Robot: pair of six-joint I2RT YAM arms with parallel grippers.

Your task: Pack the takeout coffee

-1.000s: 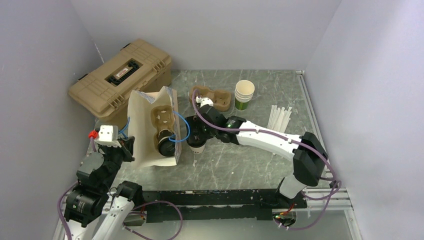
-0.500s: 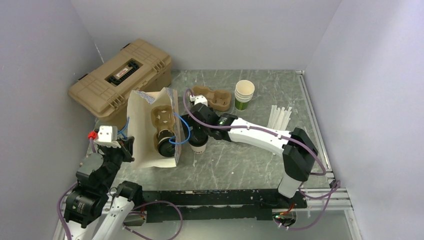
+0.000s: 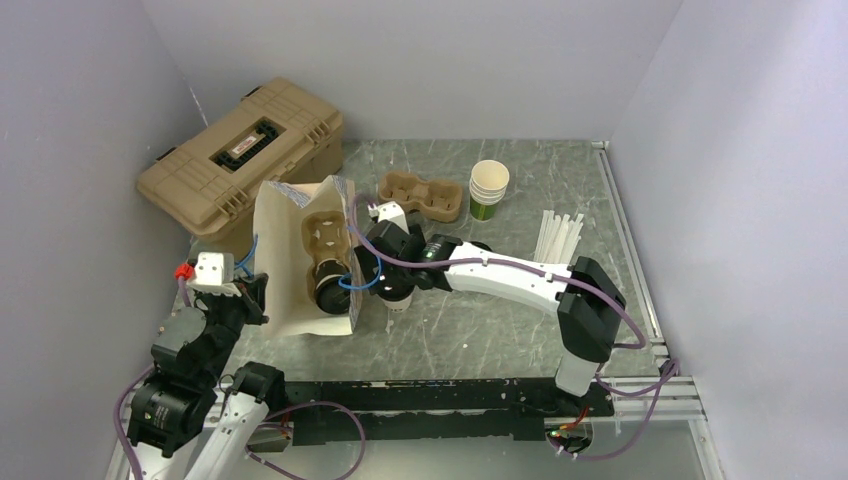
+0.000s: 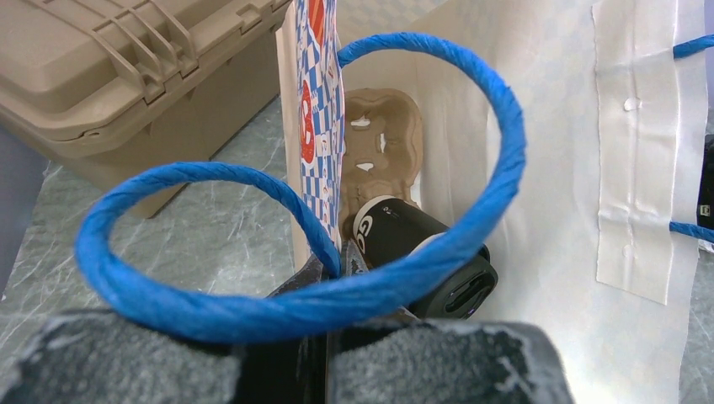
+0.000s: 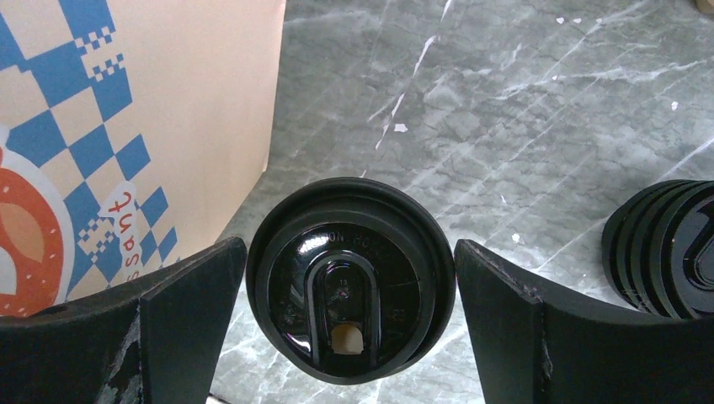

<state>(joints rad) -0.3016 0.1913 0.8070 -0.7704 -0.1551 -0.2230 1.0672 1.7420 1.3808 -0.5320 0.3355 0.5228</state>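
Takeout coffee (image 5: 349,282) upright, lid on

A small pale paper cup under a round black plastic lid with a raised sip tab and a small drink hole. It stands on the grey marbled table (image 5: 505,101), just beside the paper bag (image 5: 168,101).

Marbled table (image 3: 480,330), tan case (image 3: 245,150), paper bag (image 3: 280,270), cup carrier (image 3: 425,197), stacked cups (image 3: 488,190), straws (image 3: 558,236), takeout coffee (image 5: 349,282)

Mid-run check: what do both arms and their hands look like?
The left arm and right arm have white links, black joints and loose purple cables. A white block with a red tip sits by the left wrist. The left hand and right hand have broad black fingers.
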